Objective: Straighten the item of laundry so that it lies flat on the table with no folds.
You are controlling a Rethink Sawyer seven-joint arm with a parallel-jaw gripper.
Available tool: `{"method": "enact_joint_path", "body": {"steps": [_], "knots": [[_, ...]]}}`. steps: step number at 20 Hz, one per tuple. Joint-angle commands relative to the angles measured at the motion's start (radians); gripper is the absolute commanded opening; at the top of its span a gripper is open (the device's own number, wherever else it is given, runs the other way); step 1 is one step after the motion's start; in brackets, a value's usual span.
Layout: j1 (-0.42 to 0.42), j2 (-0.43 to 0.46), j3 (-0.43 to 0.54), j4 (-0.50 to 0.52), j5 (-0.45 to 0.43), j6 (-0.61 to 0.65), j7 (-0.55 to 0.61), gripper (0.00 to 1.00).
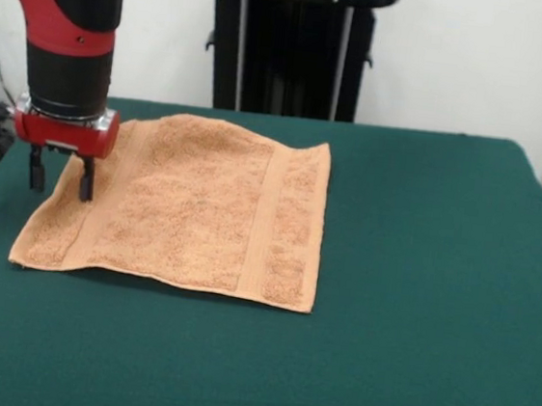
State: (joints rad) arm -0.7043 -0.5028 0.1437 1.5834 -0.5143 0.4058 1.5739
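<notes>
The towel (pixel 188 204) is seen spread on the green surface (pixel 418 277), left of the picture's centre and toward the far side where the pedestal (pixel 289 45) stands. It appears nearly flat: all four edges are traceable, and a woven band runs near the left edge and another near the right. No fold-over is evident, though the near edge looks slightly lifted, with a shadow line beneath it, and the left side is partly hidden by the arm.

The claw (pixel 61 173) is positioned at the towel's left margin in the picture, roughly at the middle of that side. Its two dark fingers (pixel 86 180) are held apart, with nothing between them. One finger is seen against the towel's left band; the other is seen just outside the cloth's edge, against the green. Whether the tips touch the cloth cannot be told from this view.

Key relation: almost the whole towel lies to the picture's right of the claw, and the bands run near-to-far, so the left edge is straddled by the open fingers.

Judgement: the task looks close to complete. Any remaining correction would probably be a small outward pull on this left edge, away from the towel's body. Risk: a closing pinch here could drag the cloth and raise a fresh wrinkle.
</notes>
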Motion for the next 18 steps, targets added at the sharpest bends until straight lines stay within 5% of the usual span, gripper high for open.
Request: {"method": "enact_joint_path", "body": {"steps": [1, 11, 18], "knots": [[0.056, -0.074, 0.127, 0.069, 0.035, 0.206, -0.09, 1.0], [0.058, -0.139, 0.144, 0.082, 0.054, 0.281, -0.082, 1.0], [0.082, -0.09, 0.144, 0.05, 0.044, 0.247, -0.034, 1.0]]}}
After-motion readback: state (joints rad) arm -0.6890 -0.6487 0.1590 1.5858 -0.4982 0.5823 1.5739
